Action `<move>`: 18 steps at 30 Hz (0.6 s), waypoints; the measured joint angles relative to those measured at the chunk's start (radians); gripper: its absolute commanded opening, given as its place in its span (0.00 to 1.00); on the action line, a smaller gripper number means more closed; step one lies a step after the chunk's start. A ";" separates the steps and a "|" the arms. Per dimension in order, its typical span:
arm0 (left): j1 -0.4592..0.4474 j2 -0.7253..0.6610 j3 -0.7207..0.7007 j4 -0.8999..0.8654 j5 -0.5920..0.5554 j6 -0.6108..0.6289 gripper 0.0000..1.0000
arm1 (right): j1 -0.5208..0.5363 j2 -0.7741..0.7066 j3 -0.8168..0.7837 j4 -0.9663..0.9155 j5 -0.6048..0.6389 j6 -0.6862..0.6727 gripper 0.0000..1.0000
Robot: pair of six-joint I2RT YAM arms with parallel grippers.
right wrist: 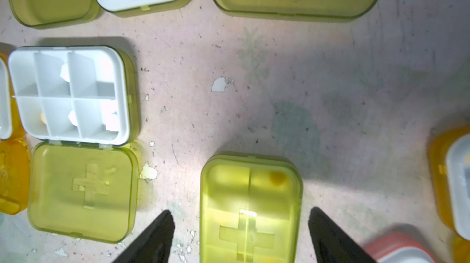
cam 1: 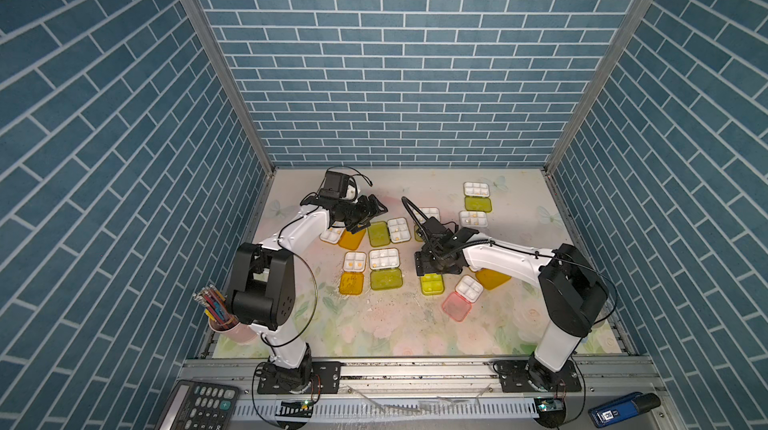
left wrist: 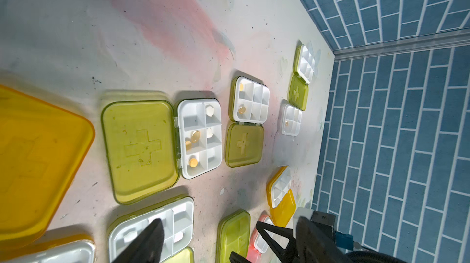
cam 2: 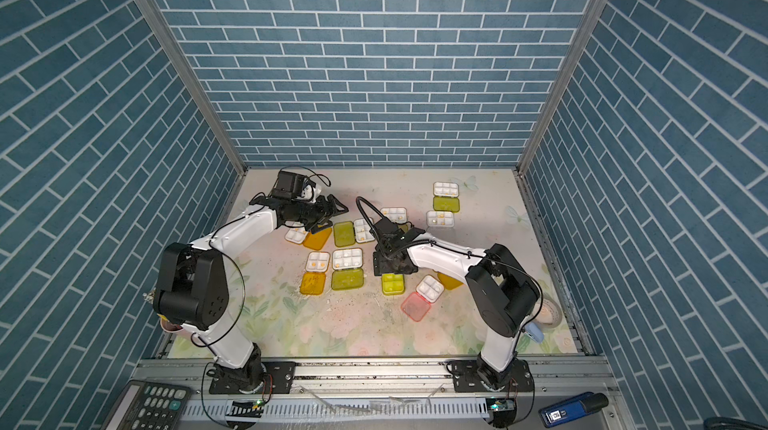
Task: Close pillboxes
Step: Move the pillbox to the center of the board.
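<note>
Right gripper [right wrist: 240,210]: jaws apart, straddling closed lime pillbox [right wrist: 250,185], gaps both sides, no grip. Left gripper [left wrist: 207,223]: jaws parted, empty, over open lime-lidded pillbox [left wrist: 180,213].

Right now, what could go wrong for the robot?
1. The right gripper stands open astride the closed green box; pulling away crooked might drag it.
2. The left gripper hangs well above an open tray holding loose pills; a bump on the way down could spill them.
</note>
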 measured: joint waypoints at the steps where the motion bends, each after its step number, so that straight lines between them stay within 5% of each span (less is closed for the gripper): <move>1: 0.000 0.000 0.000 -0.008 -0.006 0.005 0.83 | 0.000 -0.002 0.000 -0.002 0.001 -0.002 0.84; 18: -0.025 0.036 -0.063 -0.136 -0.052 0.130 0.82 | 0.001 -0.052 -0.001 0.004 0.057 -0.087 0.84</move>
